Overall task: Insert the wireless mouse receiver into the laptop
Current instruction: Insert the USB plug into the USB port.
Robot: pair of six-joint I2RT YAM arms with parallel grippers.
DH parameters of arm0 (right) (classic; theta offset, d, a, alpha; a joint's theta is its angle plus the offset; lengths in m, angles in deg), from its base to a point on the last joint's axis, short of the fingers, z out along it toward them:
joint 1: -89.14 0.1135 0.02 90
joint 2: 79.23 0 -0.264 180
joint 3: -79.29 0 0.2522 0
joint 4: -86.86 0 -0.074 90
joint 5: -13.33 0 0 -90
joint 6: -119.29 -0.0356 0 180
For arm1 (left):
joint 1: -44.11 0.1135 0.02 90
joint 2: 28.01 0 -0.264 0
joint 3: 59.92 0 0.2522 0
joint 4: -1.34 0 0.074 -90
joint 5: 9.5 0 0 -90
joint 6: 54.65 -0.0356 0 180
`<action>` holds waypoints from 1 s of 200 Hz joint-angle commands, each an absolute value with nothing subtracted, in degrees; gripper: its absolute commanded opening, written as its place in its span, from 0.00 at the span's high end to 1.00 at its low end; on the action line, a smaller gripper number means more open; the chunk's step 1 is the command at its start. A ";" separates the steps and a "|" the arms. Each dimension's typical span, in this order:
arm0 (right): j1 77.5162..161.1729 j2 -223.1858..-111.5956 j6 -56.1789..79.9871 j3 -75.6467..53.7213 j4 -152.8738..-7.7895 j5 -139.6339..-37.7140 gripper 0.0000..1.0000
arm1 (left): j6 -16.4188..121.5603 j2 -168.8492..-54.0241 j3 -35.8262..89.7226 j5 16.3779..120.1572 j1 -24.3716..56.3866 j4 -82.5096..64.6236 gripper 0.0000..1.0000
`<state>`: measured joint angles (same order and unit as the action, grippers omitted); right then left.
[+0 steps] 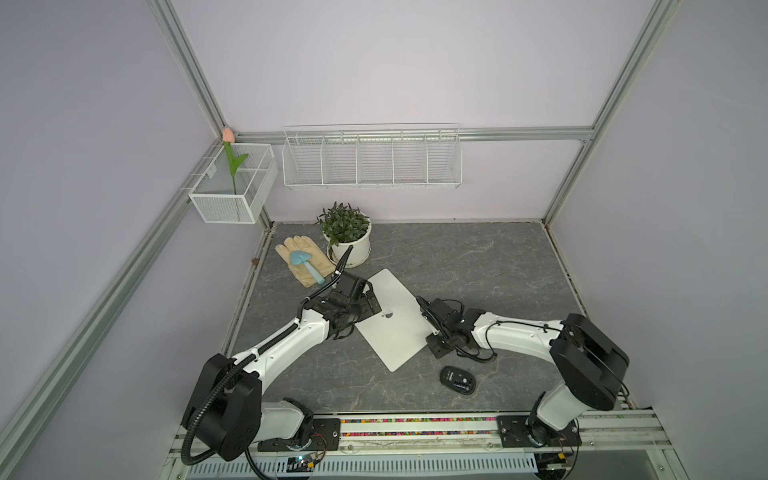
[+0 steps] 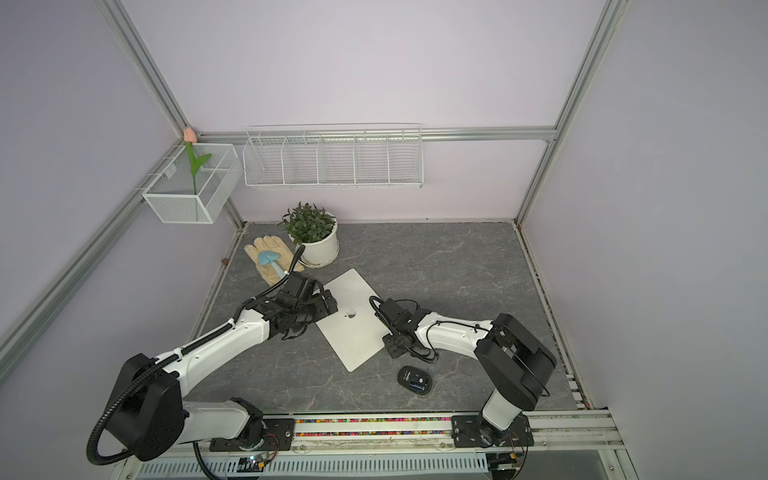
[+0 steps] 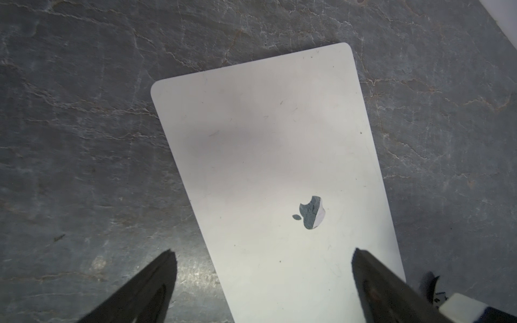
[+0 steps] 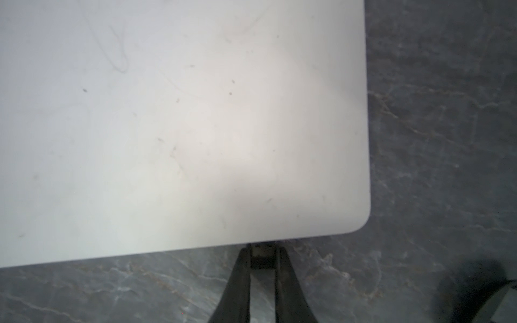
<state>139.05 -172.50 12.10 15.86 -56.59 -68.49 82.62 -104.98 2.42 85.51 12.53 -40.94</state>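
The silver-white laptop (image 1: 399, 336) (image 2: 353, 340) lies shut and askew mid-table, its dark logo facing up. In the right wrist view, my right gripper (image 4: 262, 251) is shut on the wireless mouse receiver (image 4: 262, 258), a tiny dark stub. The stub's front end sits right at the side edge of the laptop (image 4: 167, 125), close to a rounded corner. The port itself is hidden under the lid's rim. My left gripper (image 3: 263, 253) hangs open low over the laptop (image 3: 279, 156), straddling its left edge, with nothing between the fingers. In a top view, the right gripper (image 1: 429, 341) sits at the laptop's right side.
A black mouse (image 1: 457, 379) (image 2: 414, 379) lies near the front, right of the laptop. At the back left stand a potted plant (image 1: 348, 243) and beige gloves (image 1: 309, 274) with a blue trowel (image 1: 300, 259) on them. White wire baskets (image 1: 372, 160) hang on the back wall.
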 commanded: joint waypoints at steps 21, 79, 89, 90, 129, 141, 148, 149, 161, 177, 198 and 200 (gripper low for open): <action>137.85 -169.77 16.10 19.29 -59.16 -69.20 0.86 | 82.36 -111.09 11.29 86.62 15.10 -48.53 0.00; 137.27 -169.72 17.91 20.28 -60.32 -69.68 0.86 | 84.66 -129.31 28.62 90.04 15.63 -55.95 0.00; 137.22 -169.56 17.82 20.56 -60.74 -70.03 0.86 | 84.40 -131.95 31.22 91.59 15.70 -57.04 0.00; 137.22 -169.48 17.75 20.59 -60.79 -70.05 0.86 | 84.35 -132.27 31.42 91.67 15.66 -57.06 0.00; 137.22 -169.14 17.28 21.75 -62.32 -71.27 0.86 | 80.89 -140.96 41.17 93.56 15.15 -59.08 0.00; 137.17 -168.94 17.28 22.21 -62.95 -71.62 0.86 | 78.45 -143.81 44.94 93.76 15.04 -60.60 0.01; 137.29 -168.65 17.25 22.52 -63.27 -71.74 0.86 | 76.19 -145.33 46.97 93.05 14.94 -60.86 0.02; 137.25 -168.63 17.25 22.58 -63.33 -71.75 0.86 | 76.03 -145.64 47.25 93.10 14.93 -60.99 0.02; 137.22 -168.14 17.25 23.05 -63.88 -72.00 0.86 | 73.24 -148.32 51.14 93.52 14.76 -63.21 0.02; 137.22 -167.58 17.51 23.58 -64.33 -72.36 0.86 | 70.77 -151.76 55.93 93.88 14.75 -65.93 0.03; 137.27 -167.19 17.89 24.12 -64.57 -72.76 0.86 | 68.71 -155.73 61.05 93.39 14.75 -67.83 0.03; 137.23 -167.13 17.91 24.19 -64.60 -72.80 0.86 | 68.61 -156.07 61.55 93.32 14.75 -67.85 0.03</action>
<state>137.50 -168.30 17.10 22.31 -64.46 -70.76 73.37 -152.28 55.99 92.07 15.09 -61.96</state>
